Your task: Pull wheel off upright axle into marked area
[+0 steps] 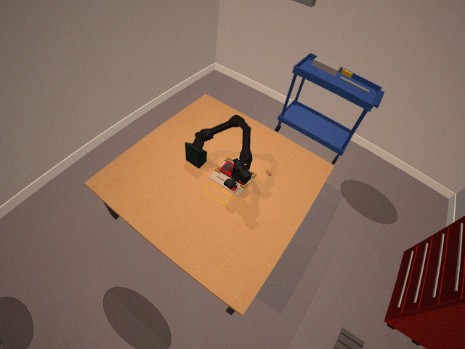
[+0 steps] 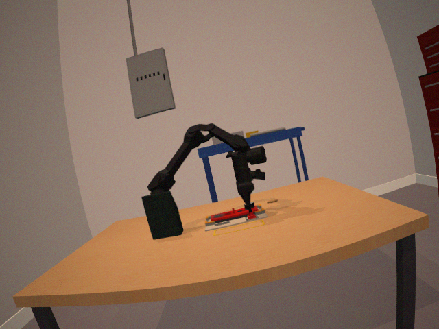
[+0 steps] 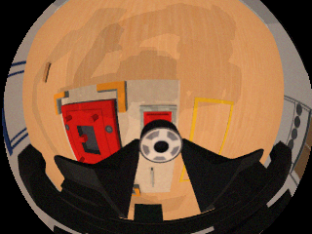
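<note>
My gripper point(image 3: 160, 143) point(image 1: 230, 184) point(image 2: 249, 205) is shut on the wheel point(image 3: 160, 143), a small grey and white disc with a dark hub hole, seen face-on between my two black fingers in the wrist view. It is held just above the pale baseplate point(image 3: 151, 181) point(image 1: 217, 176) point(image 2: 226, 224), over a small red block point(image 3: 156, 117). Whether the wheel is clear of the axle I cannot tell; the axle is hidden. The marked area, a yellow outlined rectangle point(image 3: 197, 117) point(image 1: 210, 195) point(image 2: 236, 230), lies on the table right beside the baseplate. It has nothing in it.
A red fixture point(image 3: 92, 129) point(image 1: 226, 166) point(image 2: 228, 214) sits on the baseplate beside the gripper, with orange corner marks point(image 3: 112, 86). A small tan block point(image 1: 268, 172) point(image 2: 274, 201) lies on the table beyond. The arm's dark base point(image 1: 195, 154) point(image 2: 161, 216) stands nearby. A blue cart point(image 1: 330, 101) stands behind the table.
</note>
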Tool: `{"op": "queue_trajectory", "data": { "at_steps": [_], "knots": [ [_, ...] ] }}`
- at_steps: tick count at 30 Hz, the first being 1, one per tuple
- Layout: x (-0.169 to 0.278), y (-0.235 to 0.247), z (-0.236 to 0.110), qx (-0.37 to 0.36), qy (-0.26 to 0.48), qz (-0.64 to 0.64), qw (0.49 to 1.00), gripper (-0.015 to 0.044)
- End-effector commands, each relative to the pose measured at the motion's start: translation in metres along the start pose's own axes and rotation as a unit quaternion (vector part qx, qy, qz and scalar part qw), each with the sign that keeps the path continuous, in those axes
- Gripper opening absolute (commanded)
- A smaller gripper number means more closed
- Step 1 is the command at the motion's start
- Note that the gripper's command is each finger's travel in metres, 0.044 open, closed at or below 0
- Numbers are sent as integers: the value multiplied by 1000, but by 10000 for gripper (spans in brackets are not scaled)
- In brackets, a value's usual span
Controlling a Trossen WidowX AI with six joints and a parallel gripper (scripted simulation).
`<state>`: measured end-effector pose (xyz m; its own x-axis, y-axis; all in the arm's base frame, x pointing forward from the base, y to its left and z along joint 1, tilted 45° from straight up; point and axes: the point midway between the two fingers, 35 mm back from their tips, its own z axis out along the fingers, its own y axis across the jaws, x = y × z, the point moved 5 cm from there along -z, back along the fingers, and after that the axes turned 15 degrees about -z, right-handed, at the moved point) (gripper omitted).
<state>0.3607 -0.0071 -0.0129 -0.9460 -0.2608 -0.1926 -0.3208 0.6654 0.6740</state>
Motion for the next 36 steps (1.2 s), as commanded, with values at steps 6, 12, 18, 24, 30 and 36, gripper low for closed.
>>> {"op": "queue_trajectory", "data": {
  "at_steps": [6,12,18,24,30,36],
  "knots": [
    [0,-1,-6,3,-2,-1,1000,0],
    [0,-1,-7,4,-3,0,1000,0],
    [0,-1,-9,4,-3,0,1000,0],
    [0,-1,-11,4,-3,0,1000,0],
    [0,-1,-13,4,-4,0,1000,0],
    [0,-1,-15,4,-4,0,1000,0]
  ]
}}
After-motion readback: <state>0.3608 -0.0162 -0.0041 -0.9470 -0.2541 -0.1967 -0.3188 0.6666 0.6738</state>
